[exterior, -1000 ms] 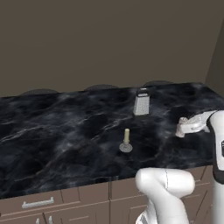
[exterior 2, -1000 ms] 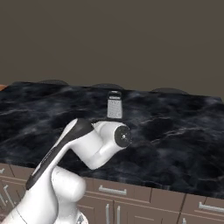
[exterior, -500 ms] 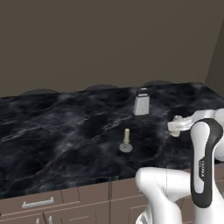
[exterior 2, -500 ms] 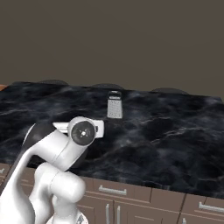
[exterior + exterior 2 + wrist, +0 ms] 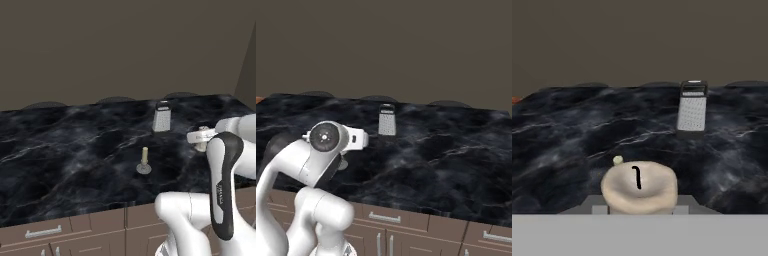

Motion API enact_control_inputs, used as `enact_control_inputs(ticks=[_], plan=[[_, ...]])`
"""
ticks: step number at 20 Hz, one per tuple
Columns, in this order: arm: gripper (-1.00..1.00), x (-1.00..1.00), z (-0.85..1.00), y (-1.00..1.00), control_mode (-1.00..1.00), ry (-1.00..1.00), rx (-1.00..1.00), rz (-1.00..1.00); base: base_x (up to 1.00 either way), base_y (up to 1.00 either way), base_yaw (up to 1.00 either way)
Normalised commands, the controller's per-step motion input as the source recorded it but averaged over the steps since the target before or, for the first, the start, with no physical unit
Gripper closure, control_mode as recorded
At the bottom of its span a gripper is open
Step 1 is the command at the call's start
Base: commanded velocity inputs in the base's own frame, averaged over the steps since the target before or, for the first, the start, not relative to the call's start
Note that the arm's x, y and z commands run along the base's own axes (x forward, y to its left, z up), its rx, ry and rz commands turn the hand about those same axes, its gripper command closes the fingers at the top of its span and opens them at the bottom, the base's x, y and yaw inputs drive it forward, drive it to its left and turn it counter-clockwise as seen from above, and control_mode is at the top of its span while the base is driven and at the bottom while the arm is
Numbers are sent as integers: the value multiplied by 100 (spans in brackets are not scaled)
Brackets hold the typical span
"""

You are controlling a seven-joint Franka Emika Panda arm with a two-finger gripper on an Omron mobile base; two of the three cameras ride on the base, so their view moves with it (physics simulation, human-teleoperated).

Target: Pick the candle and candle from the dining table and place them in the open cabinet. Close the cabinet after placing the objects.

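In the left base view the worktop [image 5: 75, 150] is a wide slab of glossy black marble with thin white veins, set over plain brown drawer fronts [image 5: 65, 232] with short silver pulls. A slim cream stick candle [image 5: 144, 156] stands upright on its round grey dish base near the middle of the slab, with bare stone all round it. Behind it to the right stands the box grater [image 5: 161, 116], a tapered silver-grey metal box, well apart from the candle. At the right edge the white arm folds over, and the pincer [image 5: 200, 137] hangs above the slab's right part with a pale lump in it (too small here to name). Against the picture of a second ago, the elbow now sits a little farther left, while candle and grater lie as before.

In the right base view the arm's round dark-centred joint covers the left foreground, where earlier it sat nearer the middle. The grater [image 5: 387, 120] stands behind it, and the slab to the right is open up to its front edge.

In the hand view the short stub candle [image 5: 639, 191], a squat cream cylinder with a curled black wick, sits pinched between the fingers, lifted above the worktop [image 5: 567, 140]. The stick candle's top [image 5: 617, 160] peeps out just behind it. The grater [image 5: 691, 110] stands upright farther back on the right.
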Motion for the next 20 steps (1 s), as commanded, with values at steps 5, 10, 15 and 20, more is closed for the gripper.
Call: enact_control_inputs(ticks=[5, 10, 15, 20], plan=[[100, 0, 0, 22, -100, 0, -7, -12, 0, 0, 0], [100, 0, 1, 14, -100, 0, -2, -11, 0, 0, 0], [100, -1, 0, 4, -100, 0, 0, -10, 0, 0, 0], [100, -30, 0, -1, -100, -1, 0, -31, 0, 0, 0]])
